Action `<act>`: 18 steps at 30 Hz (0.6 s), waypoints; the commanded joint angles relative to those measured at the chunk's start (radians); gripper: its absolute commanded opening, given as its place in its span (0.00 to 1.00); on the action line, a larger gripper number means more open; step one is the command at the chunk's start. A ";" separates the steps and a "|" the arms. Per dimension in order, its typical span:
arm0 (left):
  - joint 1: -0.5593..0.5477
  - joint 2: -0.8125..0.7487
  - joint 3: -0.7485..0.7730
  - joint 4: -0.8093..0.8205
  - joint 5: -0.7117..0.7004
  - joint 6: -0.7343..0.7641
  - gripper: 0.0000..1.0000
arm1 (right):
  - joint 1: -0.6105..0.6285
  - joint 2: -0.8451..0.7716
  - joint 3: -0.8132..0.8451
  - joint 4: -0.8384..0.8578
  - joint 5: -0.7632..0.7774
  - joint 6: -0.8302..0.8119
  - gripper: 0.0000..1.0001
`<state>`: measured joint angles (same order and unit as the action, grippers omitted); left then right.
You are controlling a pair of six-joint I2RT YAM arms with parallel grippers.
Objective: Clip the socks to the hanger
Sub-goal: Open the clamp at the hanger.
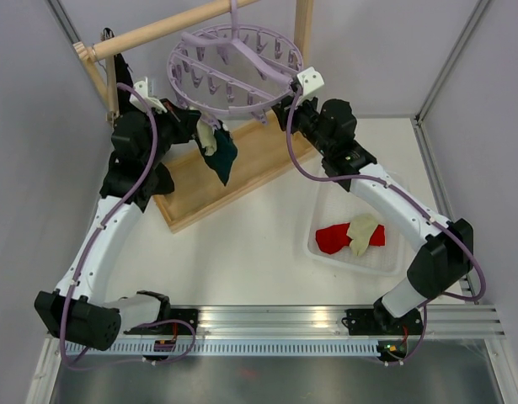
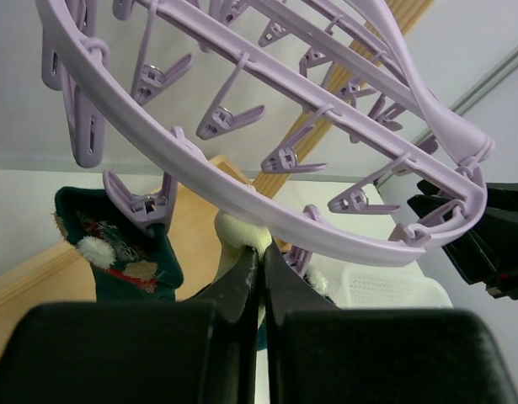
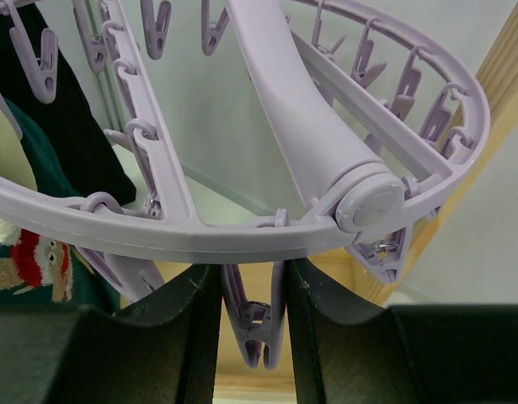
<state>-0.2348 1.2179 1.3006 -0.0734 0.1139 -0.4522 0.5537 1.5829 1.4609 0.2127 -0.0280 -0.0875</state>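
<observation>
The lavender hanger hangs from the wooden rod. My left gripper is under its left rim, shut on a cream sock; in the left wrist view its jaws pinch that cream sock just below the ring. Beside it a dark teal patterned sock hangs from a clip. My right gripper is at the hanger's right rim. In the right wrist view its fingers press both sides of one dangling clip.
The wooden rack's base board lies under the hanger, its rod above. A long black cloth hangs at the rack's left. A white tray at the right holds a red sock and a cream sock.
</observation>
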 commanded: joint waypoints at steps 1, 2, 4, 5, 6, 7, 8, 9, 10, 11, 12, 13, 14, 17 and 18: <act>0.003 -0.060 -0.032 0.007 0.067 -0.042 0.03 | 0.021 -0.049 0.042 -0.058 -0.023 0.066 0.22; 0.003 -0.067 -0.053 0.009 0.076 -0.048 0.03 | 0.023 -0.052 0.044 -0.064 -0.024 0.075 0.22; 0.002 -0.087 -0.067 -0.009 0.105 -0.048 0.02 | 0.029 -0.061 0.050 -0.093 -0.026 0.112 0.22; 0.002 -0.093 -0.081 -0.014 0.115 -0.045 0.02 | 0.029 -0.063 0.059 -0.104 -0.029 0.123 0.21; 0.002 -0.101 -0.087 -0.020 0.118 -0.043 0.02 | 0.032 -0.064 0.062 -0.122 -0.030 0.143 0.21; 0.002 -0.116 -0.096 -0.031 0.128 -0.042 0.02 | 0.034 -0.069 0.064 -0.128 -0.032 0.152 0.21; 0.002 -0.127 -0.109 -0.035 0.132 -0.039 0.02 | 0.034 -0.070 0.067 -0.136 -0.032 0.161 0.21; 0.002 -0.133 -0.113 -0.046 0.141 -0.034 0.02 | 0.034 -0.072 0.072 -0.153 -0.032 0.172 0.20; 0.002 -0.144 -0.115 -0.066 0.154 -0.031 0.02 | 0.035 -0.077 0.073 -0.162 -0.032 0.189 0.20; 0.002 -0.150 -0.115 -0.081 0.164 -0.022 0.02 | 0.037 -0.078 0.078 -0.170 -0.032 0.199 0.19; 0.002 -0.158 -0.115 -0.092 0.167 -0.019 0.02 | 0.037 -0.083 0.078 -0.182 -0.032 0.207 0.18; 0.002 -0.179 -0.118 -0.101 0.168 -0.014 0.02 | 0.037 -0.092 0.073 -0.185 -0.033 0.227 0.18; 0.002 -0.190 -0.124 -0.120 0.168 -0.006 0.02 | 0.038 -0.096 0.073 -0.188 -0.036 0.233 0.18; 0.002 -0.225 -0.127 -0.163 0.171 0.012 0.02 | 0.038 -0.104 0.078 -0.210 -0.049 0.258 0.17; 0.002 -0.231 -0.127 -0.173 0.187 0.017 0.02 | 0.040 -0.107 0.079 -0.210 -0.049 0.265 0.17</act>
<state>-0.2340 1.0302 1.1763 -0.2008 0.2501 -0.4652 0.5865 1.5166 1.5032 0.0517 -0.0532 0.1196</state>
